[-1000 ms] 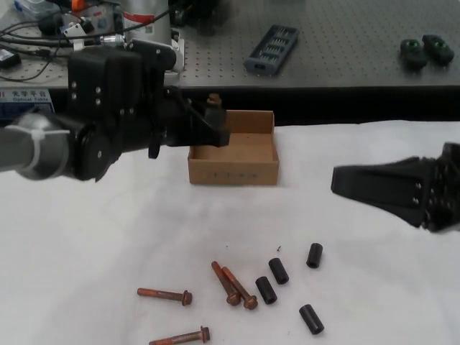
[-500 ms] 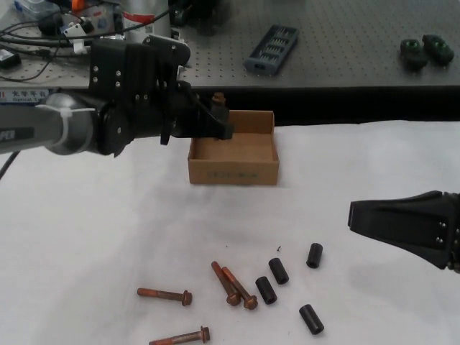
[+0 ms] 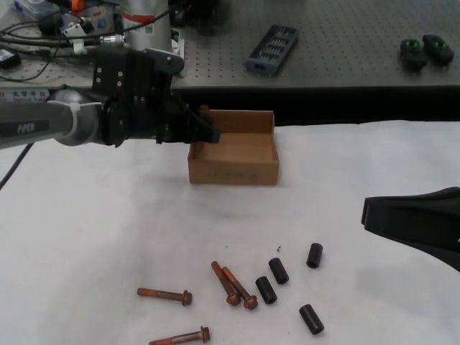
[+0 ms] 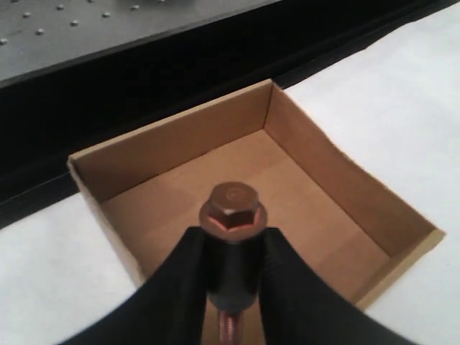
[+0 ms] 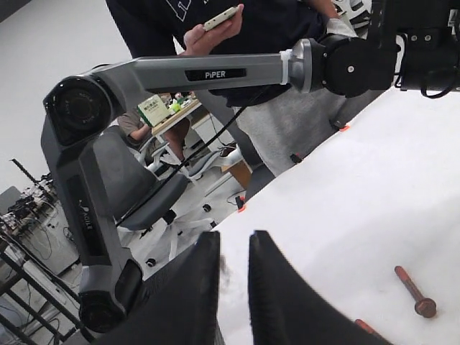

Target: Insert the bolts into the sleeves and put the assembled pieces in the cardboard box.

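Observation:
My left gripper (image 4: 231,267) is shut on a black sleeve (image 4: 231,262) with a copper bolt through it; the bolt's hex head (image 4: 233,208) points up. The piece hangs over the open cardboard box (image 4: 327,180), near its left wall. In the high view the left gripper (image 3: 205,131) is at the box's (image 3: 233,171) left rim. Several loose bolts (image 3: 167,294) and several black sleeves (image 3: 279,270) lie on the white cloth in front. My right gripper (image 3: 368,213) hovers at the right, apart from them, its fingers (image 5: 198,295) a narrow gap apart with nothing between.
A dark optical bench behind the cloth carries a blue-grey rack (image 3: 272,47), two green-and-black parts (image 3: 428,50) and cables (image 3: 43,32) at the back left. The right wrist view shows the left arm (image 5: 215,72) and two loose bolts (image 5: 412,290).
The left gripper has drawn left and lowered the bolt-and-sleeve piece at the box's left rim. The right gripper has pulled back to the right.

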`<state>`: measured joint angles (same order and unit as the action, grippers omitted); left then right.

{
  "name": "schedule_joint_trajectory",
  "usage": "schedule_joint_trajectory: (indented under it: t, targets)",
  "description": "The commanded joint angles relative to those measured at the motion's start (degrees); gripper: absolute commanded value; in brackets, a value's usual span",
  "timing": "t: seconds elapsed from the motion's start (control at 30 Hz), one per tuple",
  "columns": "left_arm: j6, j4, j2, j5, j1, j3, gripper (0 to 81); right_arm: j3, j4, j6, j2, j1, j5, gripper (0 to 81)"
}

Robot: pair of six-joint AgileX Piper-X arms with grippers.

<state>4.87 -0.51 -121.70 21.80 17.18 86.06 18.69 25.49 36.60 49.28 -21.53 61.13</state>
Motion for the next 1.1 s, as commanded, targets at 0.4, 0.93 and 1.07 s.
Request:
schedule_joint_trajectory:
  t: [0.4, 0.93, 1.07]
  targets:
    - [1.5, -2.9, 0.0, 0.5, -0.3, 1.2, 5.0, 0.1, -2.0, -0.3, -1.6, 0.4, 0.3, 12.3]
    - [1.6, -7.6, 0.0, 3.0, 0.2, 1.2, 5.0, 0.1, -2.0, -0.3, -1.6, 0.4, 0.3, 12.3]
    - [1.6, -8.0, 0.0, 3.0, 0.2, 1.2, 5.0, 0.1, -2.0, -0.3, -1.6, 0.4, 0.3, 12.3]
